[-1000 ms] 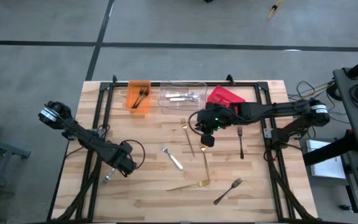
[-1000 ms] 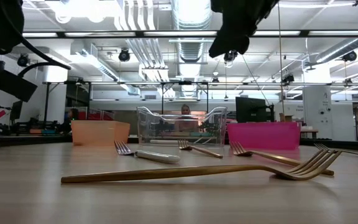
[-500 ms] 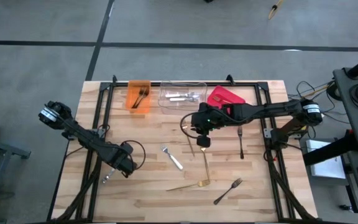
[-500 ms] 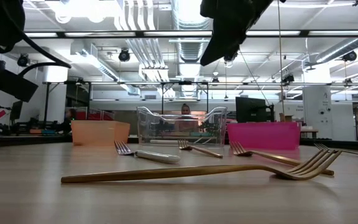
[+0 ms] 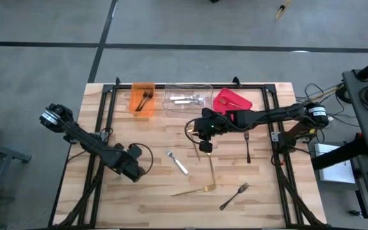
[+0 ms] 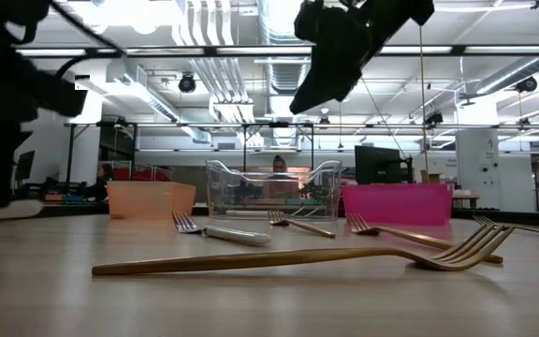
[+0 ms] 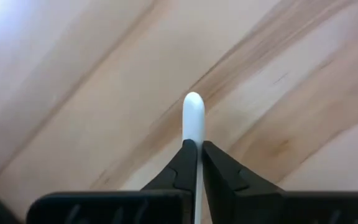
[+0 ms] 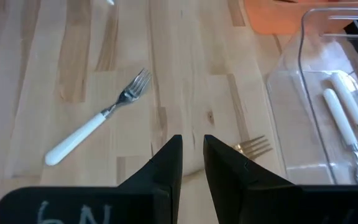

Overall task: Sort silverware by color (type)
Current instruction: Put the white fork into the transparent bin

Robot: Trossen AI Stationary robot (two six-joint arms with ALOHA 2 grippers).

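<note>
Left tool (image 7: 194,163) grips white utensil handle (image 7: 192,118) — right tool (image 8: 192,163) narrow, empty.

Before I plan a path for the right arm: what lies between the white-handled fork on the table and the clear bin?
In the right wrist view, only bare wood and the tines of a gold fork lie between the white-handled fork and the clear bin.

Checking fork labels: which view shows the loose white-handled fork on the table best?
Right wrist view: the fork lies whole on the wood, tines and white handle both plain. High view shows it small, mid-table. Low view sees it edge-on. Left wrist view misses it.
</note>
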